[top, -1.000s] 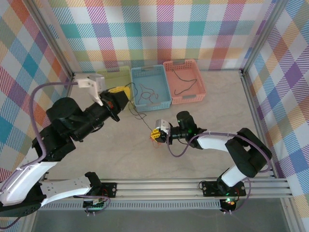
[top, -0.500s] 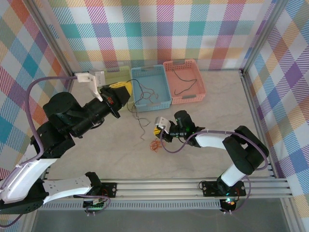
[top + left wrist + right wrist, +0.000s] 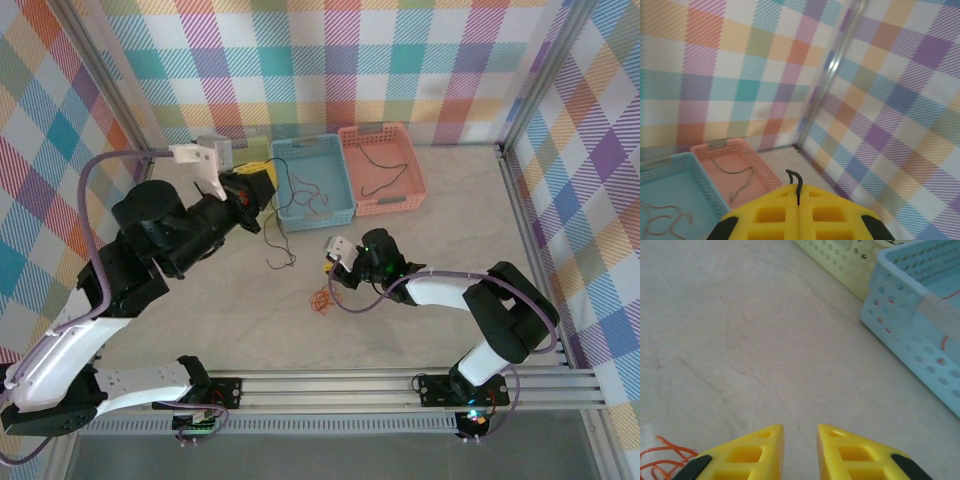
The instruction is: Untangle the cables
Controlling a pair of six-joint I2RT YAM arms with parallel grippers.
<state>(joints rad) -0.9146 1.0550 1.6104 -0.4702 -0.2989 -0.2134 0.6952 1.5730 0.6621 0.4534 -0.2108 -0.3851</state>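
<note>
left gripper (image 3: 256,186): fingers pressed together on black cable (image 3: 277,243), which hangs in the air
right gripper (image 3: 331,264): low over table, fingers apart, nothing between
surface: pale marbled table (image 3: 240,325)
room: pastel plaid walls (image 3: 350,60)
orange cable (image 3: 320,298): small coil on table, just beside right gripper
blue basket (image 3: 344,182): far side, reddish cable (image 3: 305,195) inside
pink basket (image 3: 413,165): touching blue basket, dark cable (image 3: 385,165) inside
</note>
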